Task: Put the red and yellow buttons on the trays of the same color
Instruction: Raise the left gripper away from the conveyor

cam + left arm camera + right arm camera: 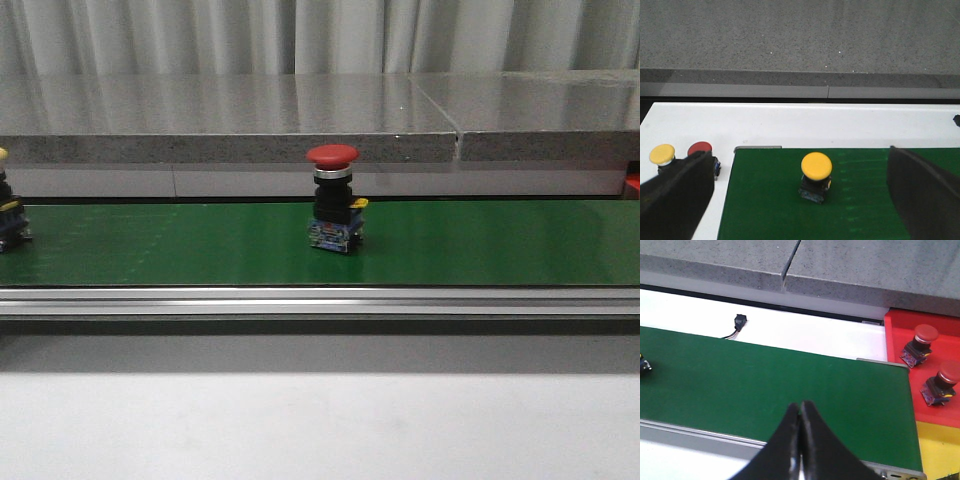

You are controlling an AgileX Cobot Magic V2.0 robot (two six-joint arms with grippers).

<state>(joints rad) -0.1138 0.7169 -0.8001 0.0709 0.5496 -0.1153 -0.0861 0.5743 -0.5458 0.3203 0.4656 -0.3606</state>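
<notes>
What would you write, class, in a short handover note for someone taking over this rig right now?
Left hand: open, empty, over the yellow button on the green belt.
Right hand: shut, empty, above the belt.
Red button stands mid-belt.
Done: two red buttons on the red tray.
Left: sort both belt buttons. One yellow and one red stand on the white surface by the belt's end; tray unclear.

Green conveyor belt (480,245) with aluminium rail (320,300), grey stone ledge (230,120), pale curtain (300,35) behind.
</notes>
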